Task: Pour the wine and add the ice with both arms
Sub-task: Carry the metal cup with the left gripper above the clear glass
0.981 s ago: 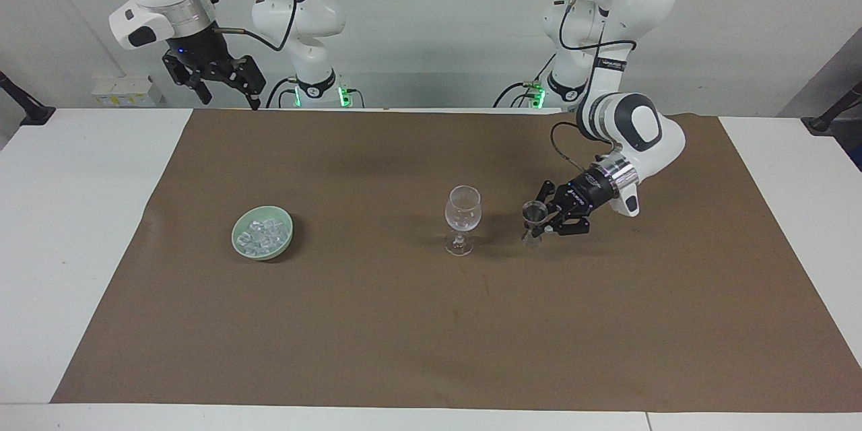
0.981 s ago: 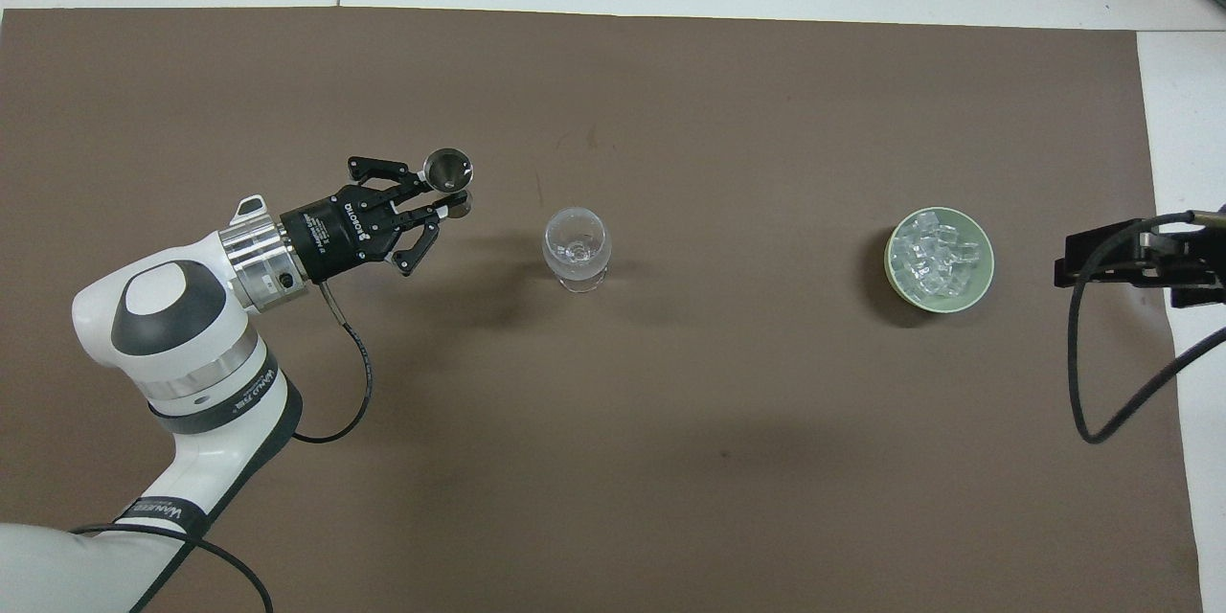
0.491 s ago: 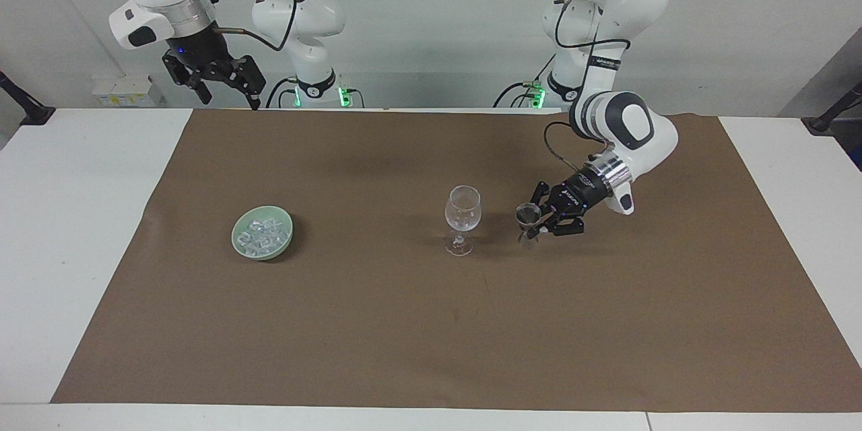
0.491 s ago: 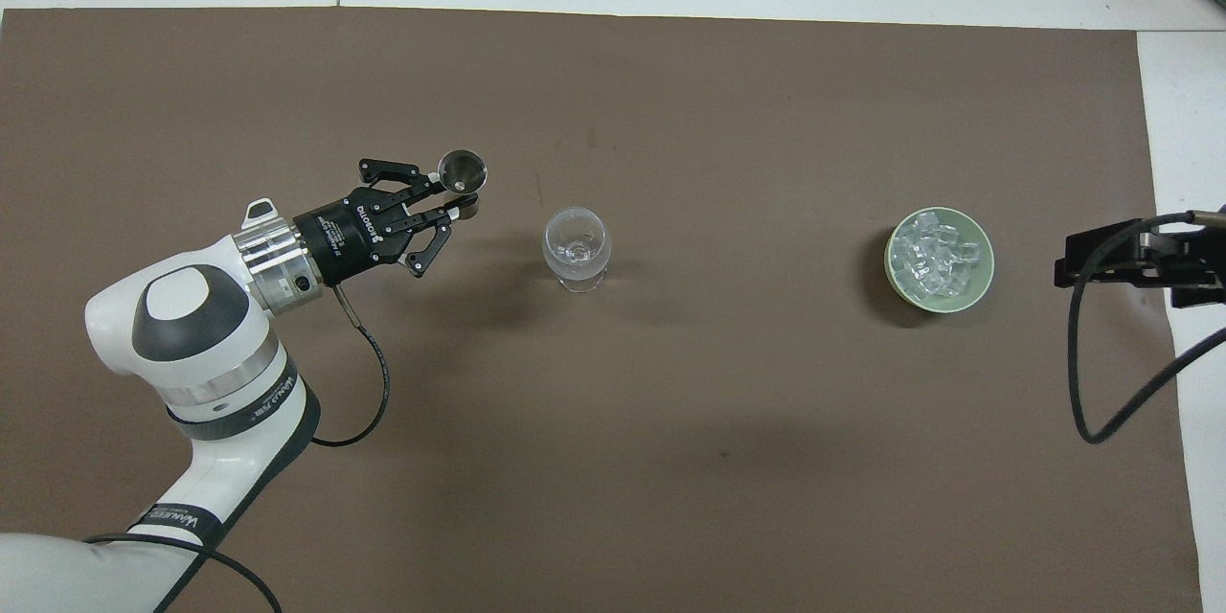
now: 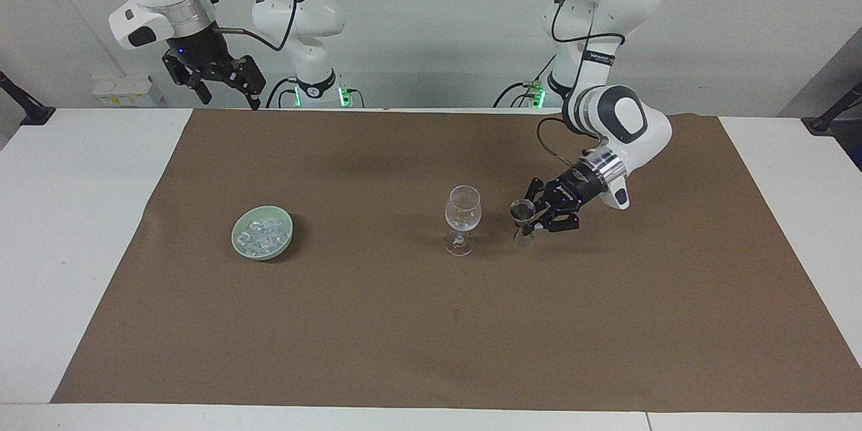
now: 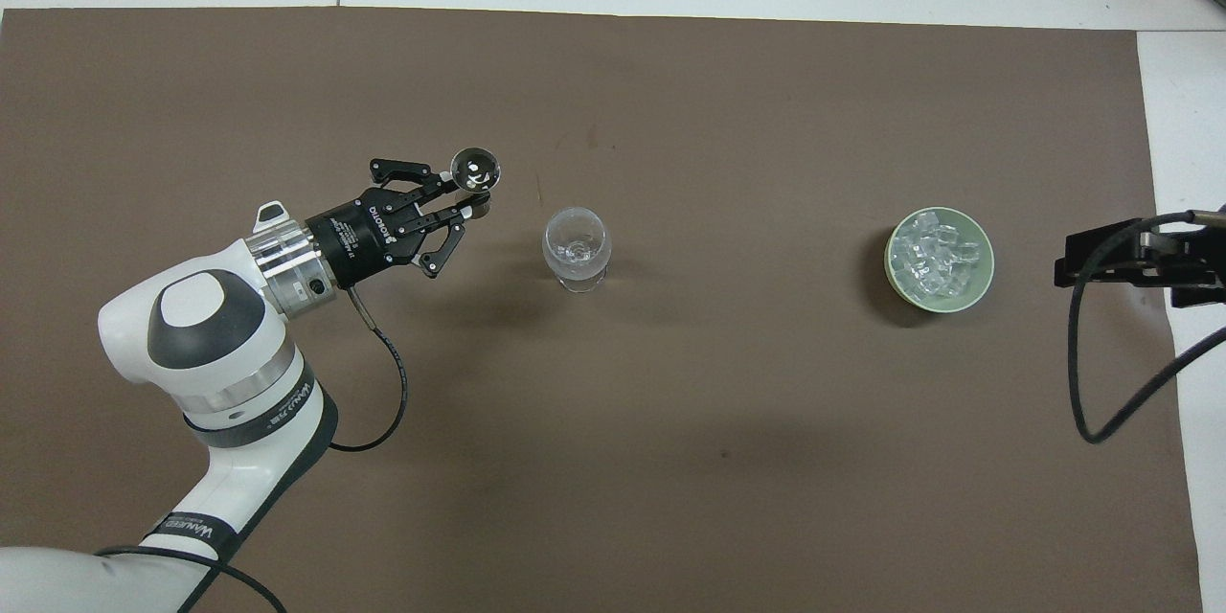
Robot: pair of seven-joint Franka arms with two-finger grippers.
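Left gripper [image 5: 528, 225] is clamping a small metal jigger [image 5: 522, 210] beside the wine glass [image 5: 462, 213]. Right gripper [image 5: 225, 84] is waiting raised, fingers apart, holding nothing. Ice [image 5: 264, 234] is sitting in green bowl [image 5: 240, 243].

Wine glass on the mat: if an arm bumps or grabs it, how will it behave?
The wine glass probably tips easily: a wide bowl sits on a thin stem over a small foot. It looks like thin clear glass, so likely fragile and slippery in a pinch. The left hand, shut on a small metal measuring cup, is close beside it.
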